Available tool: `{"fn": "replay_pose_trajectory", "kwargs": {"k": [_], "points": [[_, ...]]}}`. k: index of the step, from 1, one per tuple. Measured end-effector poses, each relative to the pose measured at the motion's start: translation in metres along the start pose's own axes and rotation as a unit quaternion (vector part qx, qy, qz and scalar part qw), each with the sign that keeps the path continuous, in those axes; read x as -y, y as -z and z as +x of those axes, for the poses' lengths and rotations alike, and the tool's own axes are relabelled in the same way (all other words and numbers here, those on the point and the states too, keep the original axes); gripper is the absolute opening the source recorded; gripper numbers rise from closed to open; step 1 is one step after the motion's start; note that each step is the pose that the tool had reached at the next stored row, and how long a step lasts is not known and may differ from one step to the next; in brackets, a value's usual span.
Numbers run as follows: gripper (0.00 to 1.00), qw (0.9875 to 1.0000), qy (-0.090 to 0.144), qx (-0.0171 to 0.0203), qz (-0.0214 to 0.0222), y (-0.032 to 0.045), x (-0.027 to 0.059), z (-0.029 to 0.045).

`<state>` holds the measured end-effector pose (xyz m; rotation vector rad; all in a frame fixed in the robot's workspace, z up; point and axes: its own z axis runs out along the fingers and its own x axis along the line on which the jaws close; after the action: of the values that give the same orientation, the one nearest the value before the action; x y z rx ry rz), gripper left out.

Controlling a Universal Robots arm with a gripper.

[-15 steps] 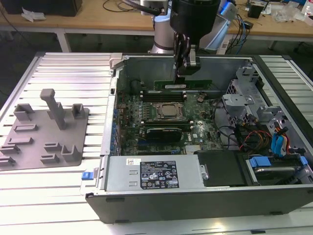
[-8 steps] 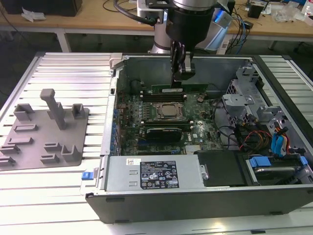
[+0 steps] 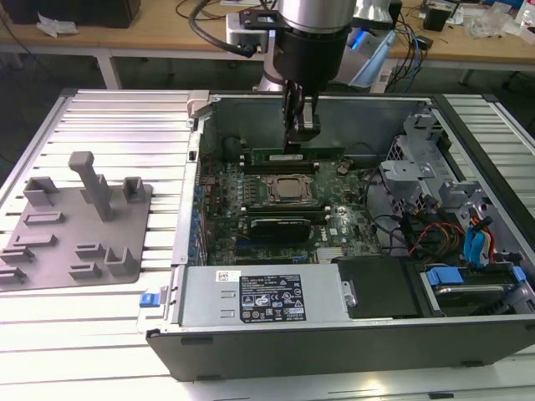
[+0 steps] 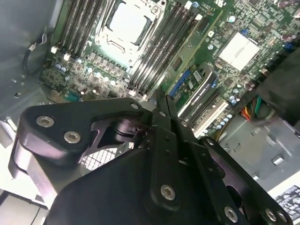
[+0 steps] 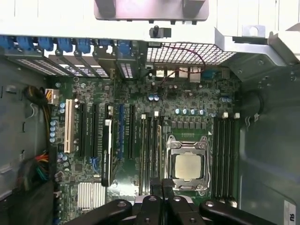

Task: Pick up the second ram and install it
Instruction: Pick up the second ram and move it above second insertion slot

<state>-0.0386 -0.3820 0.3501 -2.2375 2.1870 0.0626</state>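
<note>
Nearest in the exterior view is the front wall of the open computer case (image 3: 334, 351), and behind it, on the motherboard, lies the processor socket (image 3: 291, 189). Just behind this socket you find the second ram (image 3: 322, 153). It is held upright in the air above the memory slots, close to the back wall of the case. It is not yet seated. You should expect this stick to be very light and stiff, but thin and fragile: it will not bend safely, and its chips and bottom contacts should not be touched. The good place to hold it is the upper edge near the middle, with the two flat faces between the fingers (image 5: 157, 190), so that it does not tilt. The gripper (image 3: 294, 140) is exactly there. Its fingers are drawn together on the top edge of the stick, as far as I can judge, and in both wrist views they are almost touching each other. Above, the wrist is vertical with the fingers pointing straight down, and the arm rises at the far side of the case.
</note>
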Motion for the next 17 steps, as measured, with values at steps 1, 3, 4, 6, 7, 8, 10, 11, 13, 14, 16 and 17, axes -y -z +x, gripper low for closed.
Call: {"fn": "replay_pose_trajectory", "kwargs": {"k": [1,3,4,6,7,8,10,11,13,14,16,17], "points": [[0.09,1.0,-0.005,0.0001,0.0002,-0.0029,0.0,0.0001],[0.09,0.9998,-0.019,0.0004,0.0007,-0.0077,0.0,0.0003],[0.09,0.9996,-0.027,0.0005,0.001,-0.0113,-0.0001,0.0004],[0.09,0.9993,-0.036,0.0007,0.0014,-0.0158,-0.0005,0.0006],[0.09,0.9991,-0.041,0.0008,0.0016,-0.0193,-0.0009,0.0007],[0.09,0.9989,-0.047,0.0009,0.0018,-0.0227,-0.0012,0.0008],[0.09,0.9986,-0.054,0.0011,0.002,-0.0283,-0.0012,0.0005],[0.09,0.9986,-0.054,0.001,0.002,-0.0295,-0.0011,0.0002],[0.09,0.9987,-0.052,0.0011,0.0021,-0.034,-0.001,-0.0013],[0.09,0.9988,-0.049,0.0009,0.0019,-0.0343,-0.001,-0.0015],[0.09,0.9988,-0.049,0.001,0.0019,-0.0345,-0.001,-0.0016],[0.09,0.9988,-0.049,0.0009,0.0019,-0.0346,-0.001,-0.0016]]}}
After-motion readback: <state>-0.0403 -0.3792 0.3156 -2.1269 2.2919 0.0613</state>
